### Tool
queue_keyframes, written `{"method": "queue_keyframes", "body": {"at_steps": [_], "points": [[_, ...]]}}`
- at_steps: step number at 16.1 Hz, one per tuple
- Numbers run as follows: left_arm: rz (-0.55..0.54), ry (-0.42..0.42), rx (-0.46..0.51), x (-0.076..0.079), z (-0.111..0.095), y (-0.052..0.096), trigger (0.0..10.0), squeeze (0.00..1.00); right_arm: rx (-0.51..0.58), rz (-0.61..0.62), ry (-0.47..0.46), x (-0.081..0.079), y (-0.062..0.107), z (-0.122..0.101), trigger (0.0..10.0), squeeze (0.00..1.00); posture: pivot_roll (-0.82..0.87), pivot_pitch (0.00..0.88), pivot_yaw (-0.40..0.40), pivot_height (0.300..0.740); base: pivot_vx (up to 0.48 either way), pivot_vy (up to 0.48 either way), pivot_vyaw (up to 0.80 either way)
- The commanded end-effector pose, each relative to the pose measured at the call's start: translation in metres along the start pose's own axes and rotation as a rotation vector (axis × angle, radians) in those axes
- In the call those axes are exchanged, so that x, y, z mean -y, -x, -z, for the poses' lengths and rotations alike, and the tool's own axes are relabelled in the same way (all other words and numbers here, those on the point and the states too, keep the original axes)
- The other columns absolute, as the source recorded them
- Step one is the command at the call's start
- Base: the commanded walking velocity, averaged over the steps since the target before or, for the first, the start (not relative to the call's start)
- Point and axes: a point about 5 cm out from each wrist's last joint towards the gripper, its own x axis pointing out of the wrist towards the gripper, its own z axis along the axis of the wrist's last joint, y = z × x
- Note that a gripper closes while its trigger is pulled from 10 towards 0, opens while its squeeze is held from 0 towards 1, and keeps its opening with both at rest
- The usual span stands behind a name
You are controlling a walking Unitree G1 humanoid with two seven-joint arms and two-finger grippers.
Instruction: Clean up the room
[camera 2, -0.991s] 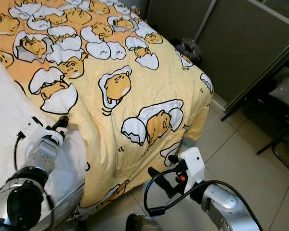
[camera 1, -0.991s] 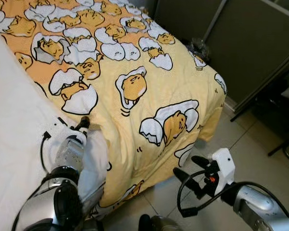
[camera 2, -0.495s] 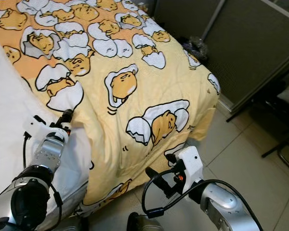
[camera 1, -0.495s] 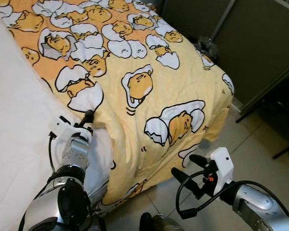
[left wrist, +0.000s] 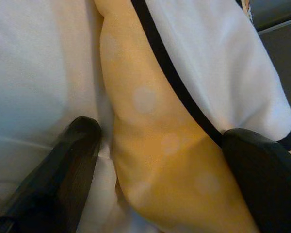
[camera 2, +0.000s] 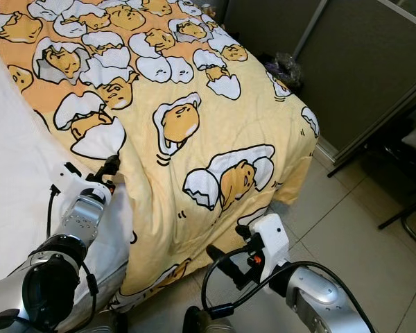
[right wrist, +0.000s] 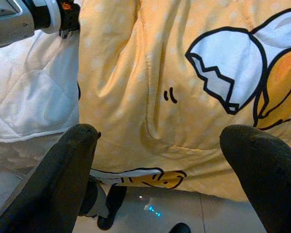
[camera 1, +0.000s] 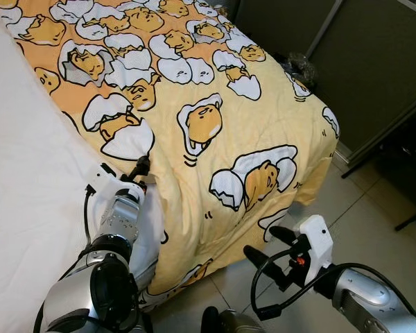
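Bedroom corner with pale floor tiles (camera 1: 374, 208) and a dark cabinet wall (camera 1: 374, 62) off to the right side, plus what looks like a crumpled clear plastic bag (camera 1: 301, 66) on the floor between the bed's far corner and that wall. Most of the scene is the bed: a white quilted mattress cover (camera 1: 28, 180) on the robot's left, and a yellow duvet (camera 1: 215, 104) printed with cartoon egg characters spread over the rest, draping down over the foot end toward the tiles.

Left gripper (camera 1: 140, 171) is right at the duvet's near edge, where the yellow fabric meets the white cover. From the left wrist view its fingers (left wrist: 63, 170) are spread apart with a fold of the yellow fabric sitting between them — one finger against the white sheet side, the other on the print side. It doesn't look pinched down on the fabric, the gap is fairly wide.

Right gripper (camera 1: 269, 248) is held high over the tiles, just beside the draped foot end of the duvet and not touching it. Its fingers (right wrist: 72, 170) are wide open too, pointed at the hanging yellow cloth — the right wrist view looks straight at the folds and one of the egg prints.
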Motion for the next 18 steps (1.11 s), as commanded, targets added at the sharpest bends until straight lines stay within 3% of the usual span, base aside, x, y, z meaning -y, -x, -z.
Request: {"method": "queue_keyframes", "body": {"at_steps": [1,2,4,11,18], "points": [[0.035,-0.008,-0.117,0.014,0.026,0.0,10.0,0.0,-0.001,0.002,0.012,0.001,0.004,-0.001,10.0,0.16,-0.23,0.135,-0.188,0.74,0.0,0.0,0.0],[0.03,-0.03,-0.138,0.012,0.03,0.002,10.0,0.0,-0.002,0.0,0.012,0.001,0.005,-0.001,10.0,0.16,-0.23,0.136,-0.189,0.74,0.0,0.0,0.0],[0.006,-0.018,-0.166,0.003,0.037,0.006,0.0,0.0,-0.004,-0.01,0.009,0.0,0.002,-0.001,10.0,0.16,-0.22,0.136,-0.193,0.74,0.0,0.0,0.0],[0.004,0.05,-0.162,0.004,0.044,0.007,0.0,0.0,-0.007,-0.013,0.014,0.002,0.001,-0.004,10.0,0.16,-0.23,0.14,-0.213,0.74,0.0,0.0,0.0],[0.005,0.12,-0.104,0.007,0.037,0.005,0.0,0.0,-0.011,-0.019,0.011,0.001,-0.002,-0.004,10.0,0.16,-0.21,0.136,-0.225,0.74,0.0,0.0,0.0]]}}
